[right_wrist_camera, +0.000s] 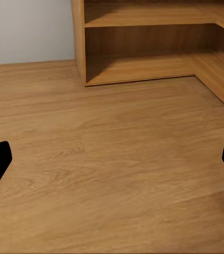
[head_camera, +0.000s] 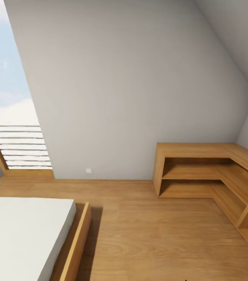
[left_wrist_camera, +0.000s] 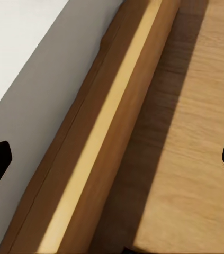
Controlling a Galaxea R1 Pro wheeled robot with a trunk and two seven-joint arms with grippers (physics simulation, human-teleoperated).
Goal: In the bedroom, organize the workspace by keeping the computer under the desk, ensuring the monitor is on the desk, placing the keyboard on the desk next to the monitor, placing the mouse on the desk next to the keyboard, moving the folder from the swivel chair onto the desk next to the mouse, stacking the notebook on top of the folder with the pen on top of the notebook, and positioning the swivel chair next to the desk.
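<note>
— Where's it at? I see the bed (head_camera: 22, 230) lower left, wooden shelves (head_camera: 213, 175) at right; no black surface or chair here

— Travelling, I'd say; left gripper (left_wrist_camera: 112, 159) and right gripper (right_wrist_camera: 112, 159) spread wide, empty; next it must turn and find them

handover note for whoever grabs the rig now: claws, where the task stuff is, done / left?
Left claw: open, holding nothing, over the wooden bed frame beside the white mattress.
Right claw: open, holding nothing, over bare wood floor, facing the wooden corner shelf unit.
Head view: bed at lower left, skylight at left, corner shelf unit at right.
Desk, computer, monitor, keyboard, mouse, folder, notebook, pen, chair: none in sight here, so their state can't be confirmed.
Left: probably turn the base to find the desk, then check every step.
</note>
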